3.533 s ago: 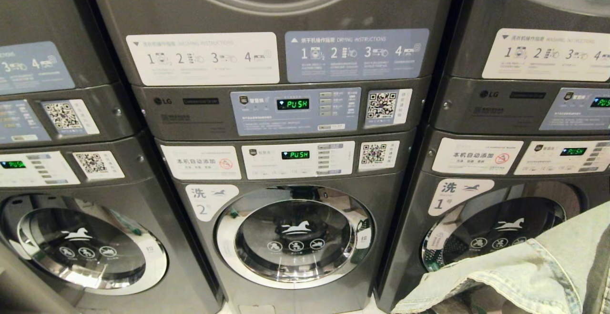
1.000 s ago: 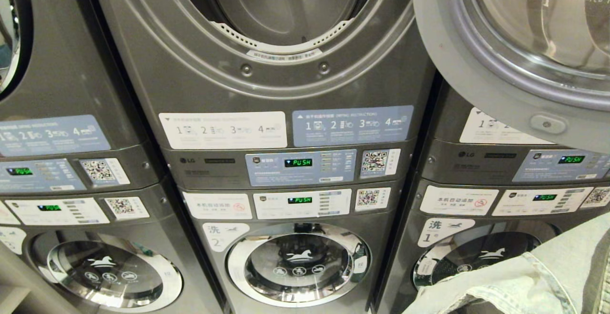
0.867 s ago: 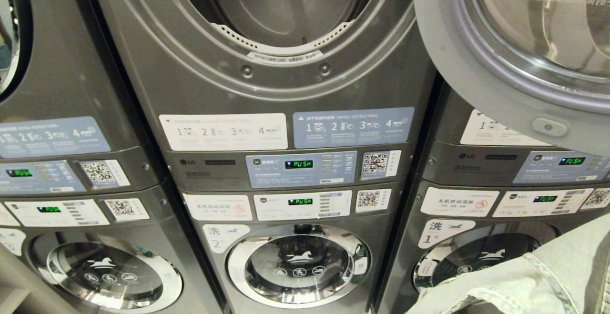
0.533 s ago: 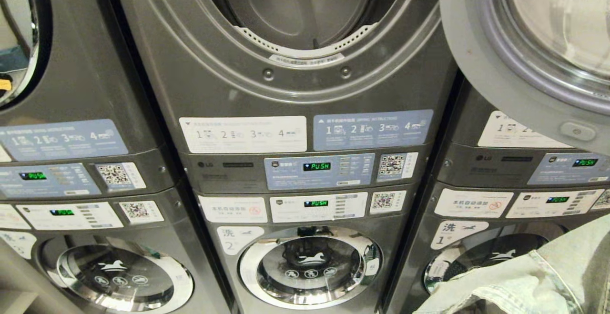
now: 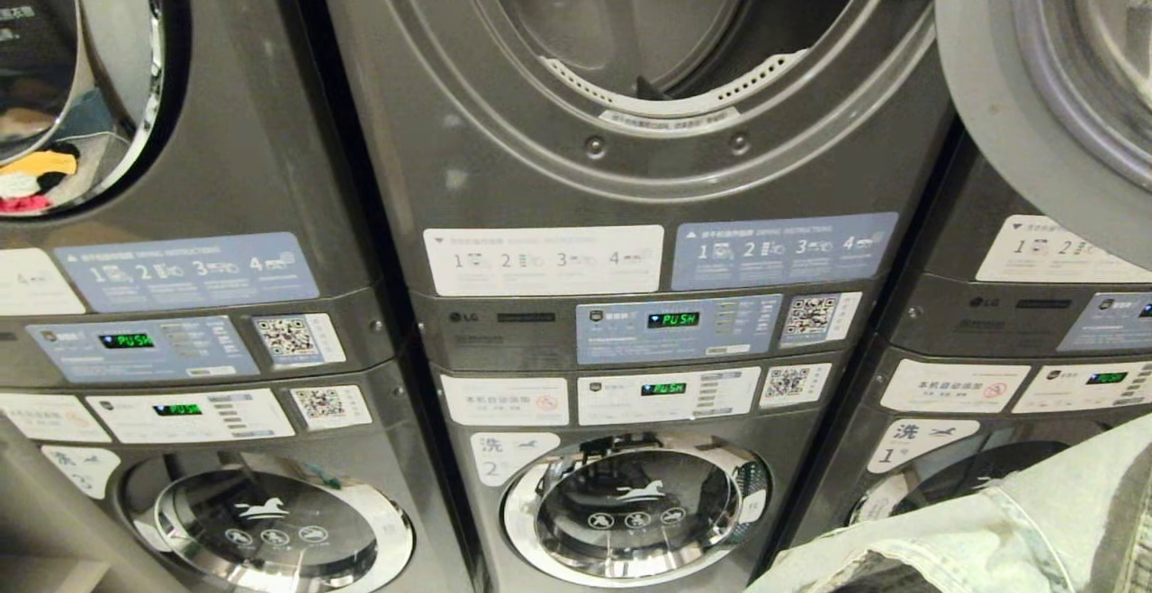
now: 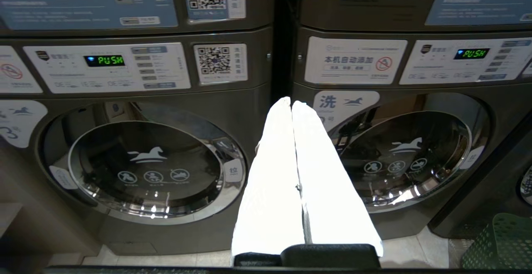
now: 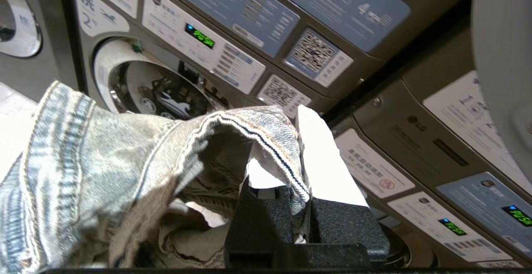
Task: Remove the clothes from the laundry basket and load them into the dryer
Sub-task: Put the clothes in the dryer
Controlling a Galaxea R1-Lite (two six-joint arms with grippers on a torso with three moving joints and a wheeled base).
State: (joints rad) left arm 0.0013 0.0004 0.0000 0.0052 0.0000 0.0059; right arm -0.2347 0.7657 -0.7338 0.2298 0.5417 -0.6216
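Even indoor light, glare on the chrome washer doors (image 5: pixel 636 507) (white pincer fingers (image 6: pixel 316 182) overexposed).

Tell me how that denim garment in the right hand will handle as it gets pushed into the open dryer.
Probably floppy: the denim garment folds and sags around the right hand, which pinches only one edge. Likely heavy for cloth, given its thick seams. Loose folds hanging low in the head view may catch on the rim of the dryer opening.

View has risen — open dryer drum (image 5: pixel 657 17) now faces camera.
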